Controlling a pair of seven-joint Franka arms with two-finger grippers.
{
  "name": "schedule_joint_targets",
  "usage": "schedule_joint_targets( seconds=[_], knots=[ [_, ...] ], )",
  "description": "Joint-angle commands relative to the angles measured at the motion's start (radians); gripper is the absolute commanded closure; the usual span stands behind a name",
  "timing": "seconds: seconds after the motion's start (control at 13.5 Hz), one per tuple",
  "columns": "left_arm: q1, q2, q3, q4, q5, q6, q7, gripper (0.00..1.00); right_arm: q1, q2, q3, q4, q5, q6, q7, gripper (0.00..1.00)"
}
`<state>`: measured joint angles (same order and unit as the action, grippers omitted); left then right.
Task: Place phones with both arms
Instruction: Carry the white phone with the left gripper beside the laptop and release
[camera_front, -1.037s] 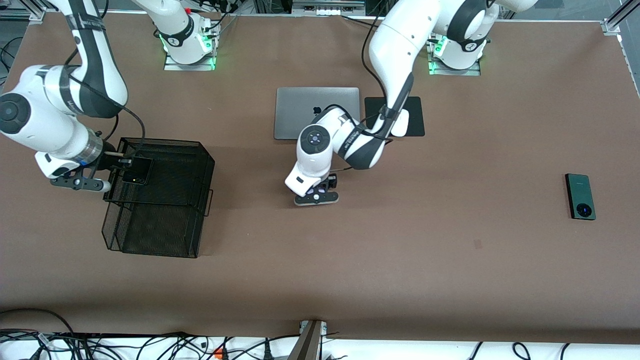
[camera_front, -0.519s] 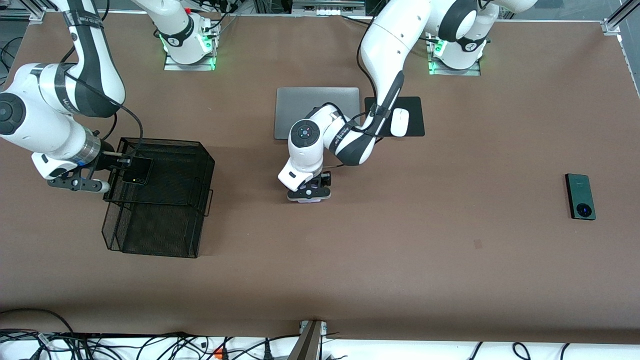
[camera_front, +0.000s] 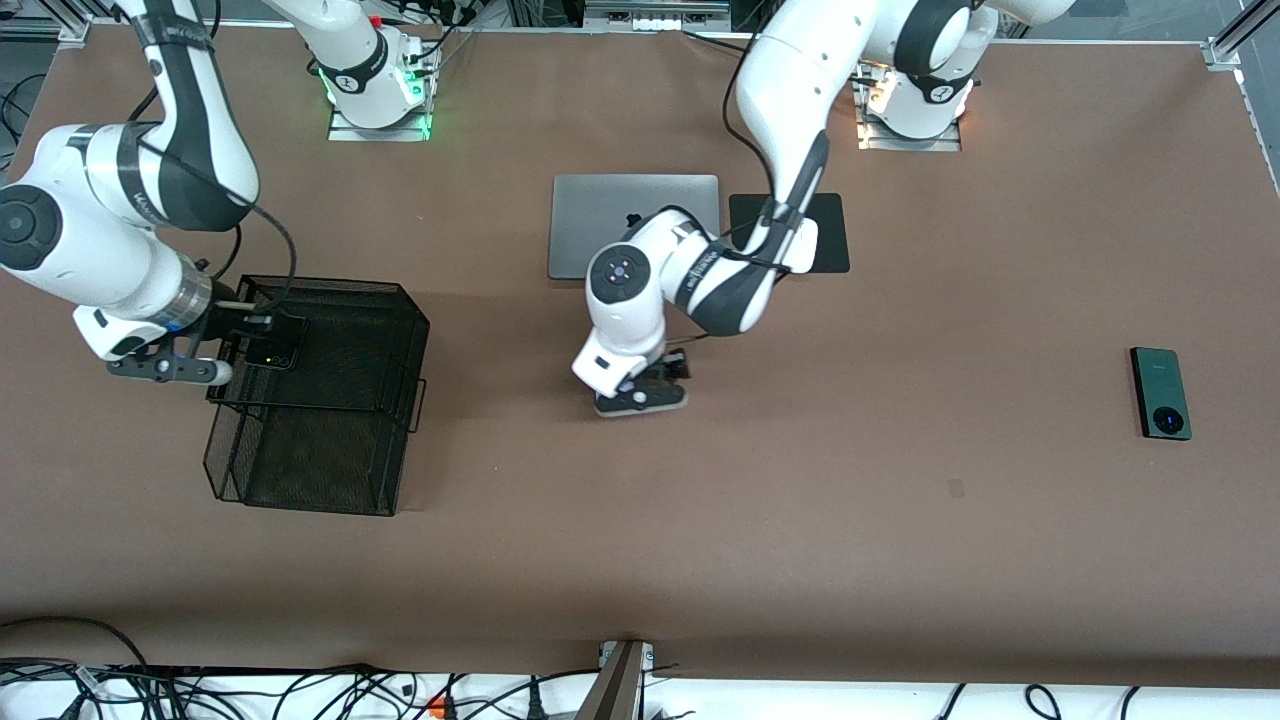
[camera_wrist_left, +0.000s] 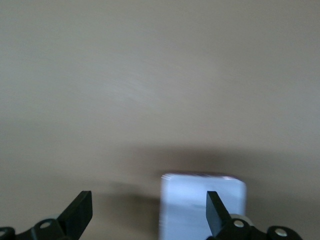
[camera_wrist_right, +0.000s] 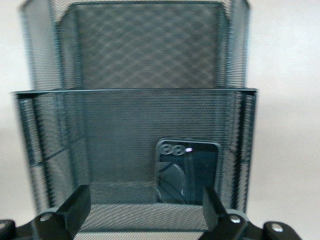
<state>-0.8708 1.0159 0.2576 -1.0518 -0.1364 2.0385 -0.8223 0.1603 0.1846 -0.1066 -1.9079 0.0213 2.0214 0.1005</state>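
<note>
Now the lilac phone (camera_wrist_left: 202, 205) lies between open left fingers (camera_wrist_left: 216, 212).

I can make out only an apple logo on the lid of the closed laptop (camera_front: 634, 226). Lettering runs along both arms' dark bands, but I can't read it from here.

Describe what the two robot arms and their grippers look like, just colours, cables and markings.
Both arms are glossy white with dark grey joint bands and thin black cables running along them. The left arm has a round dark cap with small coloured dots at the wrist. The right arm has a silver ring at its wrist. The left gripper and right gripper are black, with flat dark fingers.
</note>
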Motion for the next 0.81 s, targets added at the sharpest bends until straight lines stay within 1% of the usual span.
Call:
schedule_joint_targets(
  seconds=[0.0, 0.15, 0.3, 0.37, 0.52, 0.67, 0.74],
  knots=[
    [0.061, -0.167, -0.008, -0.201, 0.035, -0.037, 0.131, 0.0, 0.042, 0.028, 0.053, 0.13, 0.019, -0.105, 0.086, 0.01],
    [0.114, -0.273, -0.008, -0.343, 0.037, -0.035, 0.26, 0.0, 0.115, 0.083, 0.096, 0.211, 0.019, -0.107, 0.19, 0.01],
    [0.185, -0.348, -0.006, -0.437, 0.038, -0.035, 0.392, 0.0, 0.226, 0.151, 0.105, 0.28, 0.019, -0.096, 0.344, 0.01],
    [0.218, -0.373, -0.006, -0.464, 0.046, -0.035, 0.446, 0.0, 0.284, 0.203, 0.105, 0.315, 0.016, -0.092, 0.429, 0.01],
    [0.286, -0.408, -0.008, -0.505, 0.08, -0.035, 0.535, 0.0, 0.382, 0.339, 0.105, 0.451, 0.012, -0.078, 0.551, 0.01],
    [0.36, -0.445, -0.008, -0.549, 0.11, -0.035, 0.665, 0.0, 0.447, 0.477, 0.105, 0.59, 0.009, -0.043, 0.614, 0.01],
    [0.407, -0.463, -0.008, -0.571, 0.127, -0.035, 0.739, 0.0, 0.47, 0.533, 0.105, 0.63, 0.009, -0.014, 0.616, 0.01]
  ],
)
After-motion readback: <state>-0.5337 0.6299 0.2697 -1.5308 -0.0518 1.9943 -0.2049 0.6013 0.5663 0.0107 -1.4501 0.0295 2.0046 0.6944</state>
